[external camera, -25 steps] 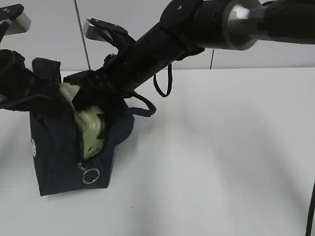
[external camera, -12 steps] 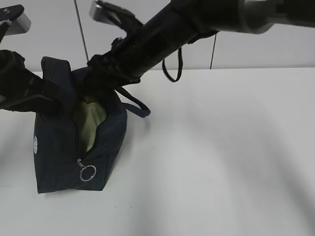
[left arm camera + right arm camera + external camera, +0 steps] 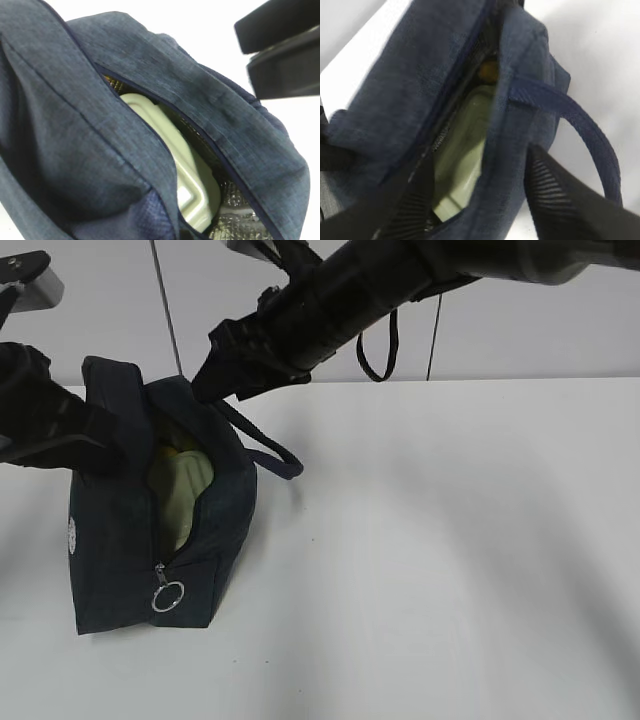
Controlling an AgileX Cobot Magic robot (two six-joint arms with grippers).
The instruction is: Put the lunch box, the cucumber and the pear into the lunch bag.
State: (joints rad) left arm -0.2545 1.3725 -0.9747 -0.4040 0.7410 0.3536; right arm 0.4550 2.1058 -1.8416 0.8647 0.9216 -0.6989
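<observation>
The navy lunch bag [image 3: 115, 540] stands open at the table's left. The lunch box's sage-green lid [image 3: 182, 495] shows inside it, also in the left wrist view [image 3: 175, 155] and the right wrist view [image 3: 465, 150]. A yellow-orange bit of the pear [image 3: 170, 452] shows behind the box, and in the right wrist view [image 3: 487, 72]. The cucumber is hidden. My left gripper [image 3: 105, 445] holds the bag's left rim; fabric covers its jaws. My right gripper [image 3: 207, 388] hangs open and empty just above the bag's mouth [image 3: 480, 160].
The silver zip pull ring [image 3: 167, 597] hangs at the bag's front. A loop handle [image 3: 272, 455] lies toward the table's middle, under the right arm. A black cable loop [image 3: 378, 355] hangs from the right arm. White table [image 3: 450, 560] to the right.
My right gripper has risen up and right out of the bag's mouth. The lunch box stays inside and sits lower in the bag. The left arm has not moved.
</observation>
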